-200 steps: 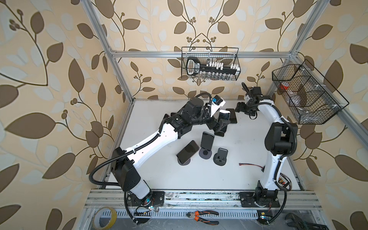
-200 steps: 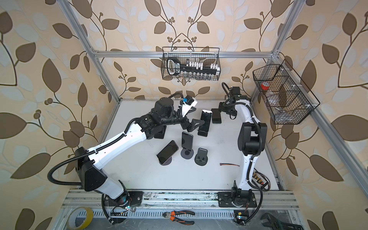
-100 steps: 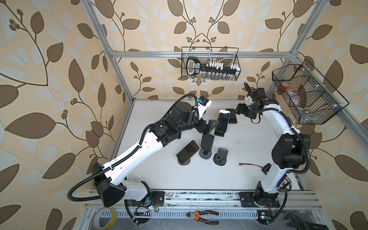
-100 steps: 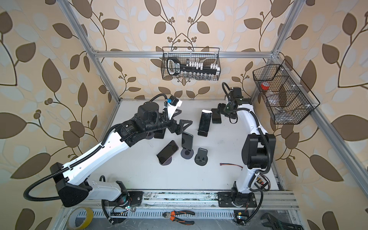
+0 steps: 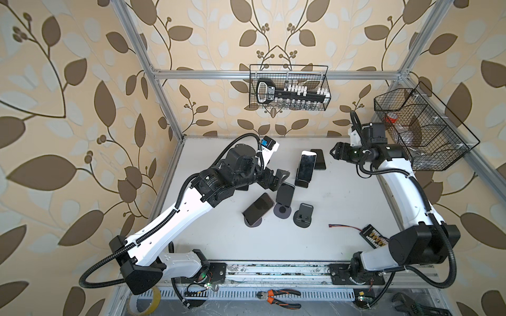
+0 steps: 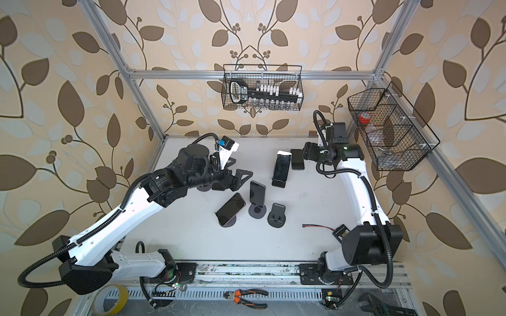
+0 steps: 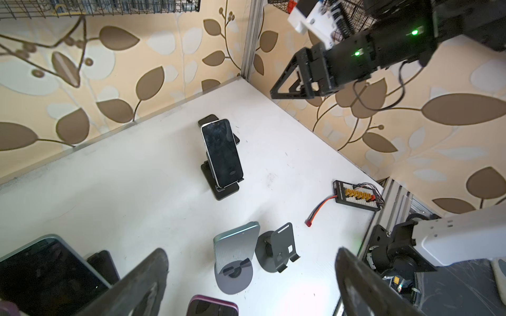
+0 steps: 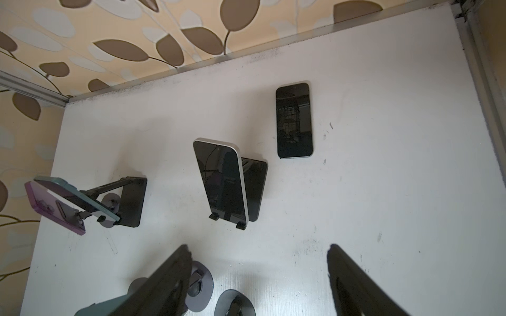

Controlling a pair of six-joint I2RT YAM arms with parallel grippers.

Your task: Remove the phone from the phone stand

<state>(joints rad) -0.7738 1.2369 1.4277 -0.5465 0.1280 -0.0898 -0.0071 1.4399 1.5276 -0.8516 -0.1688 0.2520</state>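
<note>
While the phone (image 5: 306, 167) sits between them, left fingers (image 7: 142, 284) apart, right fingers (image 8: 169, 279) apart, neither touching it.

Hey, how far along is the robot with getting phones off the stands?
Done: one dark phone lies flat on the table, one stand sits empty. In hand: nothing; left gripper and right gripper are open, empty. Left: the white-edged phone, teal phone and tilted phone sit on stands.

white-shelled left arm (image 5: 169, 227) and right arm (image 5: 402, 188), chunky black joints, ribbed black cable hoses (image 5: 97, 265), black triangle-framed left claw (image 5: 277, 179), green wrist LEDs (image 7: 356, 52)
</note>
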